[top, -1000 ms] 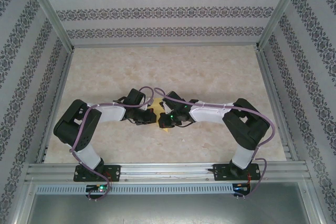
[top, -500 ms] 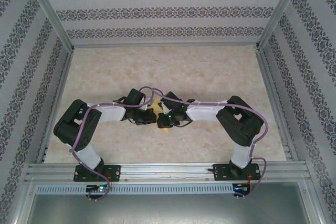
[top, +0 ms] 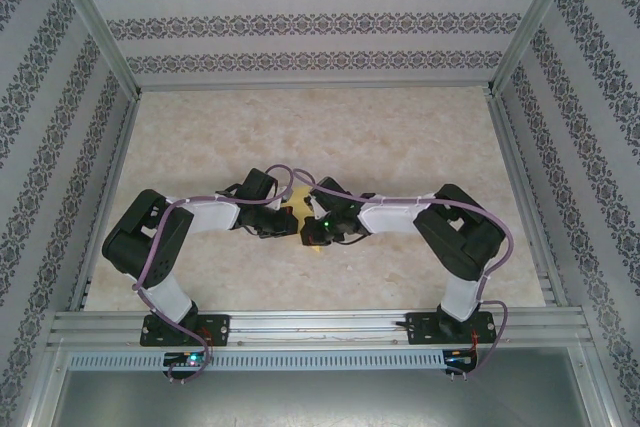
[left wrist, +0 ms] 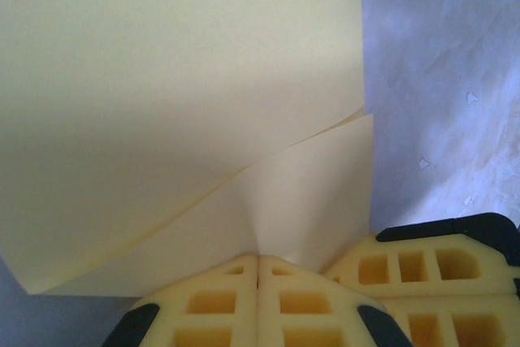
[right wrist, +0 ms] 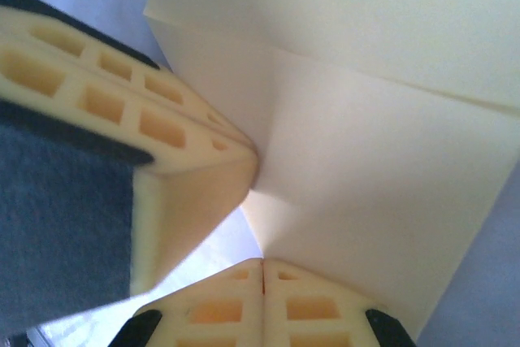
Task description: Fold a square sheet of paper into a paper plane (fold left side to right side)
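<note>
The square sheet of paper (top: 294,206) is pale yellow and sits mid-table between the two wrists, mostly covered by them. In the left wrist view the square sheet of paper (left wrist: 179,95) is doubled over, one layer lying over another, and its lower edge runs into my left gripper (left wrist: 258,259), which is shut on it. My right gripper (right wrist: 262,262) is likewise shut on the paper's (right wrist: 374,168) edge. The two grippers nearly touch: the right one's fingers (left wrist: 439,270) show beside the left, and the left one's fingers (right wrist: 138,111) beside the right. From above, my left gripper (top: 289,223) and right gripper (top: 309,231) meet over the sheet.
The marble-patterned table (top: 400,137) is walled by patterned panels on three sides, with a metal rail (top: 320,325) along the near edge where both arm bases stand. Open tabletop lies beyond and to both sides of the arms.
The right arm's elbow has swung slightly left and toward the centre, with its wrist staying at the paper. The left arm and the sheet look unchanged.
</note>
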Action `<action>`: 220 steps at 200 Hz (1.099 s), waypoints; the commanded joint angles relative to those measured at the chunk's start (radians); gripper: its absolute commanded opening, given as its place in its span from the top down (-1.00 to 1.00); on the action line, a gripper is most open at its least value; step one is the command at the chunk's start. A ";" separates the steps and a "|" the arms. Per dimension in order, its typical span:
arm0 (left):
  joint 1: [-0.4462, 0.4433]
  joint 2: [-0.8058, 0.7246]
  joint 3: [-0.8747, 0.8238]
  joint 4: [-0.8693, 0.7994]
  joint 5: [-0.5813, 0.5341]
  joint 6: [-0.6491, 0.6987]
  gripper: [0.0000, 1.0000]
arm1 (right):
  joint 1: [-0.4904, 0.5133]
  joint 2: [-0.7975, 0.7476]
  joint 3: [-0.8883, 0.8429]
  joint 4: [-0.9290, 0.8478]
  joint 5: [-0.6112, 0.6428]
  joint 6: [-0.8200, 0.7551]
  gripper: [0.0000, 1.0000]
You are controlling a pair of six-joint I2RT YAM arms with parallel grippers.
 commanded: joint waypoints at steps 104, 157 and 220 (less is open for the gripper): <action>-0.006 0.028 0.004 -0.105 -0.106 0.022 0.99 | -0.020 -0.201 -0.186 -0.136 0.001 0.009 1.00; -0.011 0.028 0.012 -0.081 -0.076 0.006 0.99 | -0.025 -0.229 -0.119 -0.078 -0.029 0.004 1.00; -0.016 0.035 0.013 -0.064 -0.073 -0.003 0.99 | -0.028 -0.048 0.024 -0.008 0.008 -0.002 1.00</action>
